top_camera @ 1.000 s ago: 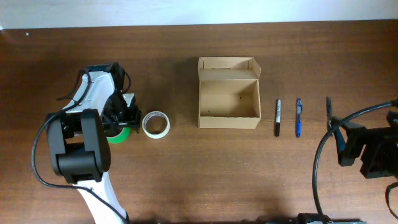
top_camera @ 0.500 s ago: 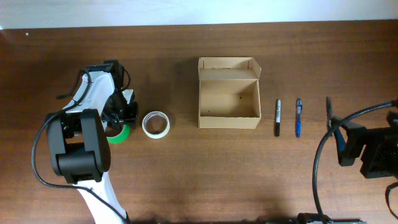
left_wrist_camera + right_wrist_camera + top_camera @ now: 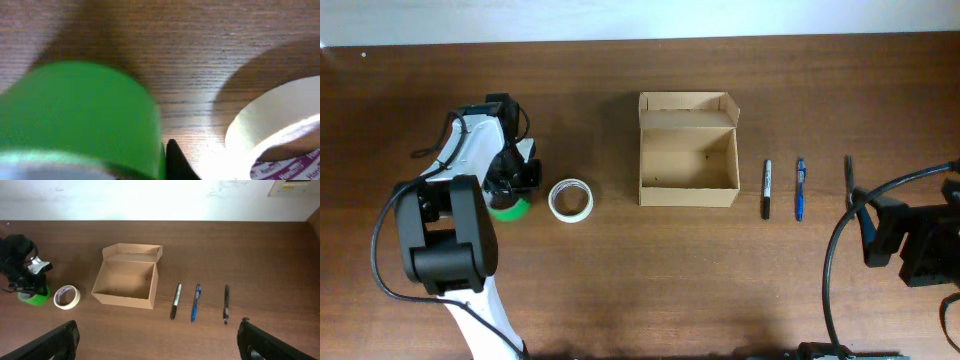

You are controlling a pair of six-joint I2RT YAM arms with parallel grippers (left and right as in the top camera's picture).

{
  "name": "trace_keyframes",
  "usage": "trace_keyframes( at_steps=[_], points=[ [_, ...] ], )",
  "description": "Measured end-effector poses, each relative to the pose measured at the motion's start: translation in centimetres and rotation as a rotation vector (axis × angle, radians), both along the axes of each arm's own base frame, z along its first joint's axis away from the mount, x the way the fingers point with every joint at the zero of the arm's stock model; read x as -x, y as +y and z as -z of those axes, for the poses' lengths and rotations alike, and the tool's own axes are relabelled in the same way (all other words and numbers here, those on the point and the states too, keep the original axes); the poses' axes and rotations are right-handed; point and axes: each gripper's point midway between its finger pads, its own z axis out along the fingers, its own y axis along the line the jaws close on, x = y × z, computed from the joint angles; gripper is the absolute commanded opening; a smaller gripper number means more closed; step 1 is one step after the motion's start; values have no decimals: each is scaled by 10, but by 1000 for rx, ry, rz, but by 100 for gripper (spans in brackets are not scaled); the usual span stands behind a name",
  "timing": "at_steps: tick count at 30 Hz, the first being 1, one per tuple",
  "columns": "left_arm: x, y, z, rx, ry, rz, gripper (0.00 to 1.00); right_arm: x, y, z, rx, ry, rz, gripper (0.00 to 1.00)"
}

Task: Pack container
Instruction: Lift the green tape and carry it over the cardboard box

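The container (image 3: 687, 158) is a tan cardboard box standing open at mid-table, its flap lid folded back; it also shows in the right wrist view (image 3: 127, 283). My left gripper (image 3: 513, 186) is shut on a green tape roll (image 3: 509, 208) at the left of the table. In the left wrist view the green roll (image 3: 75, 115) fills the left side, with one dark fingertip (image 3: 176, 163) pressed against its outer wall. My right gripper (image 3: 160, 345) hangs open and empty over the right front of the table.
A cream tape roll (image 3: 570, 199) lies flat just right of the green one, between it and the box. Right of the box lie a black marker (image 3: 767, 188), a blue pen (image 3: 799, 188) and a dark pen (image 3: 848, 175). The right arm (image 3: 910, 240) stands at the right edge.
The left gripper's jaws have closed in on the green tape roll over the last second. The right arm has not moved.
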Motion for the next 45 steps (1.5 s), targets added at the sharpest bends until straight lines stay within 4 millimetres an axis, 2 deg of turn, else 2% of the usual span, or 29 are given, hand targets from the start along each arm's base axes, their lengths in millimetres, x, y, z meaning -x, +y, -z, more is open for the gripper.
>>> trace_keyframes(
  at_steps=[11, 15, 17, 19, 23, 27, 29, 31, 33, 34, 38, 41, 43, 45],
  points=[
    [1, 0, -1, -1, 3, -2, 2, 0, 0, 0, 1, 0, 0, 99],
    [2, 4, -14, -30, 26, 6, 2, 0, 0, 0, 1, -1, -1, 99],
    [-11, 4, -32, -46, -6, 14, 2, 0, 0, 0, 1, -1, 0, 99],
    [-34, 0, -61, -59, -91, 30, 2, 1, 0, 0, 0, -2, 0, 99],
    [-78, -24, -151, -67, -349, 81, 2, 0, 0, 0, 3, -1, 2, 99],
    [-96, -68, -252, -41, -643, 162, 2, 1, 0, 0, 2, -2, 2, 99],
    [-99, -95, -288, -14, -762, 211, 2, 1, 0, 0, 2, -3, 1, 99],
    [-103, -128, -315, 23, -873, 265, 2, 2, 1, -1, -1, -6, -4, 99],
    [-104, -162, -327, 62, -937, 323, 2, 3, 1, -5, -1, -19, -5, 99],
    [-105, -194, -331, 99, -973, 375, 2, 5, 2, -9, -1, -36, -8, 99],
    [-93, -274, -316, 200, -971, 512, 2, 17, 4, -25, 3, -106, -14, 99],
    [-74, -324, -288, 259, -902, 613, 2, 33, 6, -36, 8, -166, -16, 99],
    [-57, -354, -260, 283, -825, 680, 2, 45, 8, -42, 10, -202, -18, 99],
    [-36, -372, -230, 287, -724, 740, 2, 54, 9, -46, 13, -229, -18, 99]
  ],
)
